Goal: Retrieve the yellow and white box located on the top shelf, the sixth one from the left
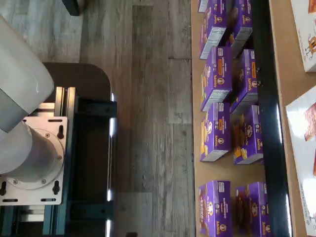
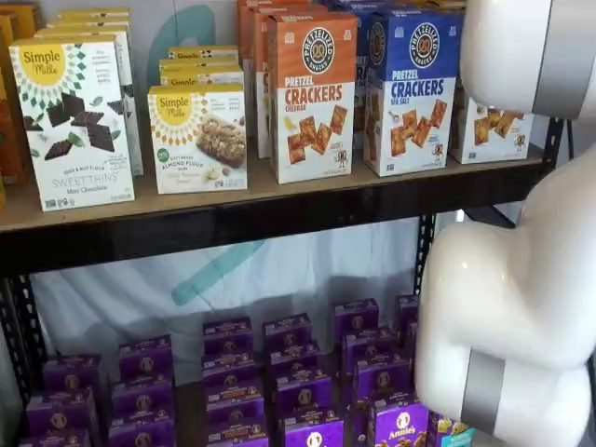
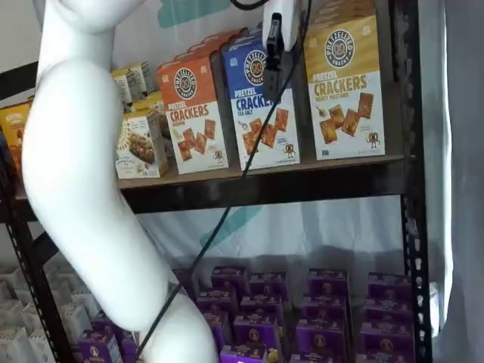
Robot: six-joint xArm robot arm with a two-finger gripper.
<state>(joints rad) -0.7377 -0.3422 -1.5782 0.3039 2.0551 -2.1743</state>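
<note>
Yellow and white box [image 3: 345,89] stands upright at the right end of the top shelf [image 3: 302,181], beside the blue box [image 3: 261,106]. Gripper [image 3: 272,53] hangs in front of the blue box, side-on, apparently released, holding nothing.

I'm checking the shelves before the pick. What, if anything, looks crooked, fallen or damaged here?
Nothing stands out. The yellow and white box stands upright on the top shelf beside the blue box and orange box, all facing front. The purple boxes below sit in tidy rows. The hand hangs in front of the blue box.
</note>
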